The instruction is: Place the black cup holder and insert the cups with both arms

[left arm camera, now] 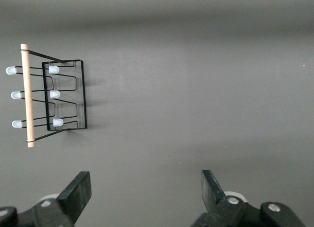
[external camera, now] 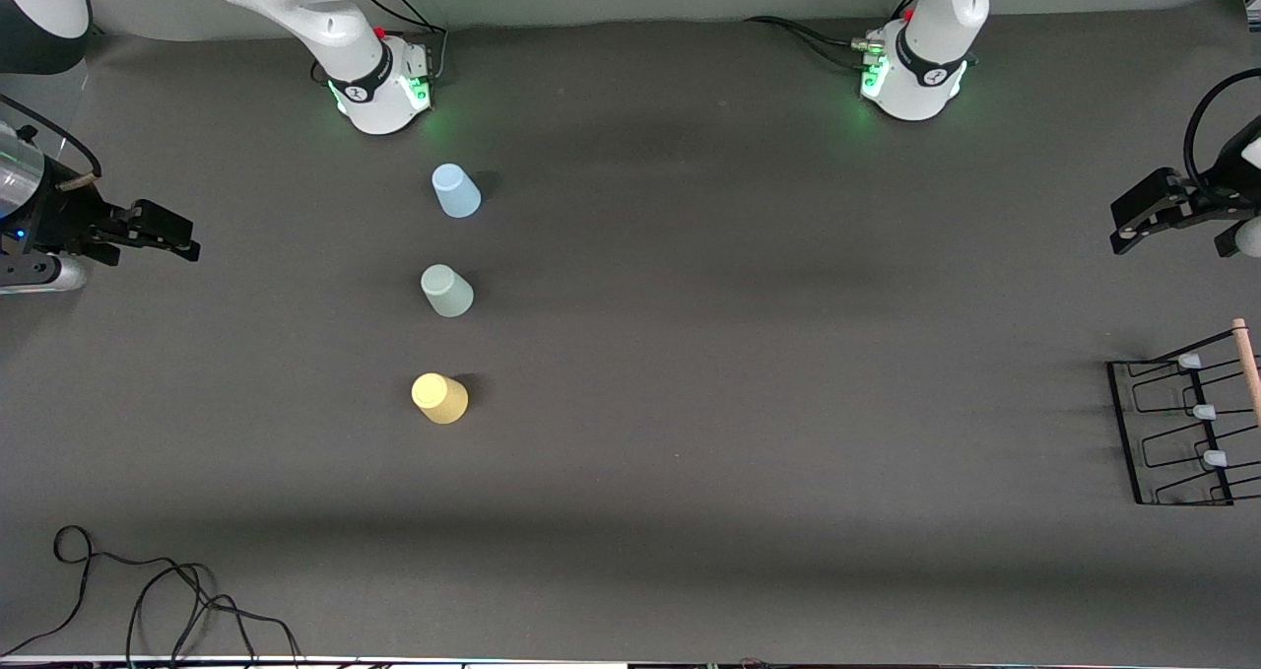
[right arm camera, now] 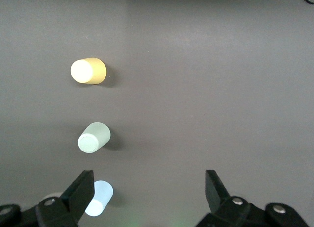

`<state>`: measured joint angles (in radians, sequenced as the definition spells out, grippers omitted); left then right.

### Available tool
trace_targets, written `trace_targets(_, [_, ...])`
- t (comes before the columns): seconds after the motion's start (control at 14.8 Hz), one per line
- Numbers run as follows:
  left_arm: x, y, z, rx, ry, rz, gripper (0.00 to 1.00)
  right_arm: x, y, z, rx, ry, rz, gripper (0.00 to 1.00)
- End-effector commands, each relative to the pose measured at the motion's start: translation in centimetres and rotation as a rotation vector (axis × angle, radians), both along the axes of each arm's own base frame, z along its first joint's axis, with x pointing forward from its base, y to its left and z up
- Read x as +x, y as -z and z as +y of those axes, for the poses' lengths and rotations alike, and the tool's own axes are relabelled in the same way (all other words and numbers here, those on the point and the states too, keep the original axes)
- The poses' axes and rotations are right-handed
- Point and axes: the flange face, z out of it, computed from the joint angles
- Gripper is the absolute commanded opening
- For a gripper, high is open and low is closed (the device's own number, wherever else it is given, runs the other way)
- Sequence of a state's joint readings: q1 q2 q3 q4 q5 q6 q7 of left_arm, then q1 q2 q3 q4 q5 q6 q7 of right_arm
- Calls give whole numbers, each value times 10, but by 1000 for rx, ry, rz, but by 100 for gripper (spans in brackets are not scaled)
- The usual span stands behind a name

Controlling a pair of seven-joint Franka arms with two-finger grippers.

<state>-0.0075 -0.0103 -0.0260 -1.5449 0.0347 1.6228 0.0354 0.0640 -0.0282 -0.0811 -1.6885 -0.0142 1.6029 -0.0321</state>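
Observation:
Three cups stand upside down in a row on the dark table, toward the right arm's end: light blue [external camera: 455,191] closest to the bases, grey-green [external camera: 447,291] in the middle, yellow [external camera: 439,398] nearest the front camera. The right wrist view shows the yellow cup [right arm camera: 88,71], the grey-green cup [right arm camera: 94,137] and the blue cup [right arm camera: 99,198]. My right gripper [external camera: 185,239] [right arm camera: 149,188] hangs open and empty over the table's edge, apart from the cups. The black cup holder [external camera: 1182,433] [left arm camera: 54,97] stands at the left arm's end. My left gripper [external camera: 1119,228] [left arm camera: 146,188] hovers open over bare table beside it.
A loose black cable [external camera: 148,590] lies near the front edge at the right arm's end. The two arm bases [external camera: 379,93] [external camera: 911,83] stand along the table's back edge. Part of the holder is cut off by the front view's edge.

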Motion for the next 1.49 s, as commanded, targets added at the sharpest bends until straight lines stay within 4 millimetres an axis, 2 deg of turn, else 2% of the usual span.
trace_targets(0.0, [-2, 0, 1, 18, 6, -4, 100, -5, -6, 1, 12, 4, -4, 100])
trace_targets(0.61, [0, 5, 1, 18, 6, 11, 100, -5, -5, 2, 12, 1, -2, 100])
trace_targets(0.88, [16, 20, 15, 21, -12, 30, 99, -5, -6, 2, 12, 1, -4, 100])
trace_targets(1.08, [45, 49, 68, 24, -18, 62, 99, -4, -6, 1, 12, 2, -7, 100])
trace_targets(1.15, [58, 61, 93, 26, -27, 75, 99, -5, -6, 0, 12, 4, -5, 100])
trace_targets(1.29, [81, 94, 148, 16, -4, 108, 99, -5, -7, 0, 12, 4, -7, 100])
trace_targets(1.42, [98, 125, 213, 8, 12, 124, 99, -8, -9, 1, 13, 4, -8, 100])
